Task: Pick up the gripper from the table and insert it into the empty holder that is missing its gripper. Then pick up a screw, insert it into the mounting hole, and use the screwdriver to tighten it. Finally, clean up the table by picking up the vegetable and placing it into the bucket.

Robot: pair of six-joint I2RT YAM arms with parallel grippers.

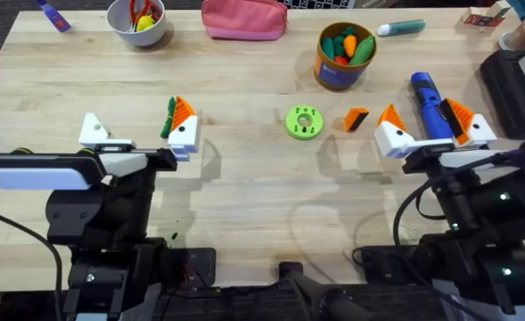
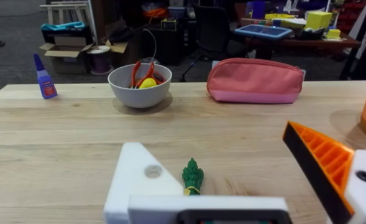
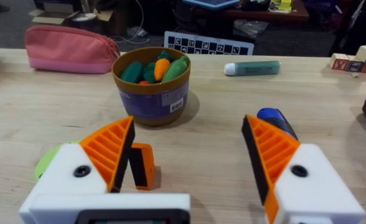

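The loose orange gripper (image 1: 356, 119) (image 3: 142, 166) lies on the table just left of my right gripper (image 1: 421, 109) (image 3: 189, 121), which is open and has two orange ribbed fingers. The blue screwdriver (image 1: 430, 105) (image 3: 274, 121) lies between those fingers, close to the right one. My left gripper (image 1: 135, 114) (image 2: 210, 146) is open; one side is the bare white holder (image 1: 93, 132) (image 2: 139, 180), the other carries an orange finger (image 2: 322, 162). The dark green vegetable (image 1: 168, 118) (image 2: 192, 176) lies on the table between them. The bucket (image 1: 343, 55) (image 3: 151, 84) stands farther back, holding toy vegetables.
A green round disc (image 1: 304, 122) (image 3: 46, 163) lies mid-table. Along the far edge are a white bowl (image 1: 137, 20) (image 2: 139, 84), a pink pouch (image 1: 244, 18) (image 2: 254, 79), a teal marker (image 1: 400, 28) (image 3: 252, 68) and a small blue bottle (image 1: 53, 15) (image 2: 45, 78).
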